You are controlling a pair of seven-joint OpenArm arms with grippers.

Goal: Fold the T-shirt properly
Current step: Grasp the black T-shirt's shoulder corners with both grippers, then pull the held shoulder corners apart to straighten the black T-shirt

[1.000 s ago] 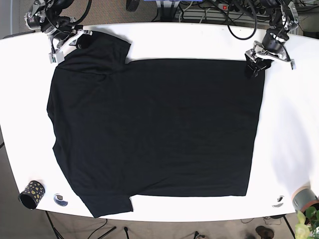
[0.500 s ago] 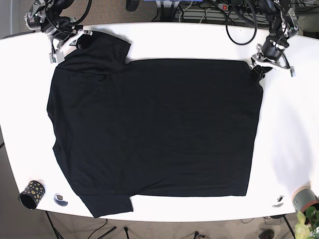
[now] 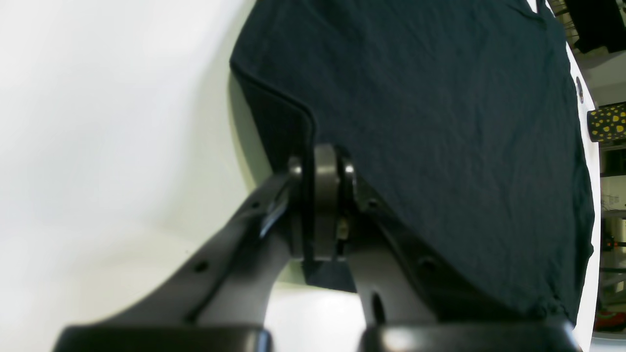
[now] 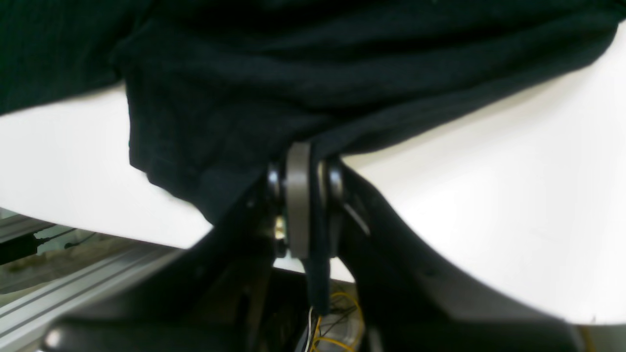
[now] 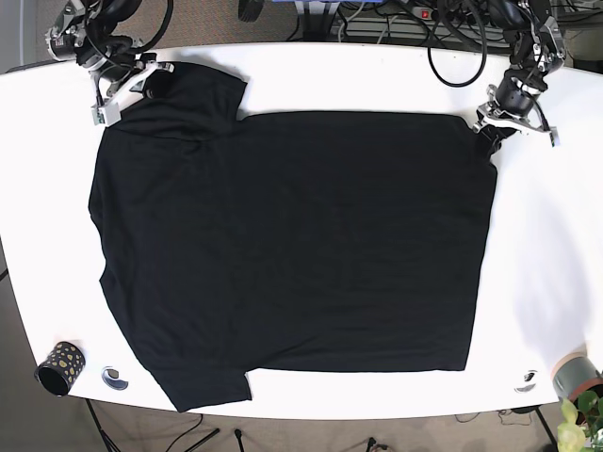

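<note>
A black T-shirt (image 5: 292,245) lies spread flat on the white table (image 5: 546,245), sleeves to the left, hem to the right. My left gripper (image 5: 492,130) is at the shirt's far right corner. In the left wrist view this gripper (image 3: 320,195) is shut on the hem corner of the shirt (image 3: 440,112). My right gripper (image 5: 151,80) is at the far left sleeve. In the right wrist view this gripper (image 4: 303,205) is shut on the sleeve edge of the shirt (image 4: 274,98), which is bunched and slightly lifted.
A black cup with yellow dots (image 5: 58,367) stands at the near left corner, with a small round sticker (image 5: 115,378) beside it. Another sticker (image 5: 526,381) and a grey pot with a plant are at the near right corner. Cables (image 5: 415,19) run behind the table.
The left gripper has closed on the hem corner. The right gripper has shifted slightly on the sleeve.
</note>
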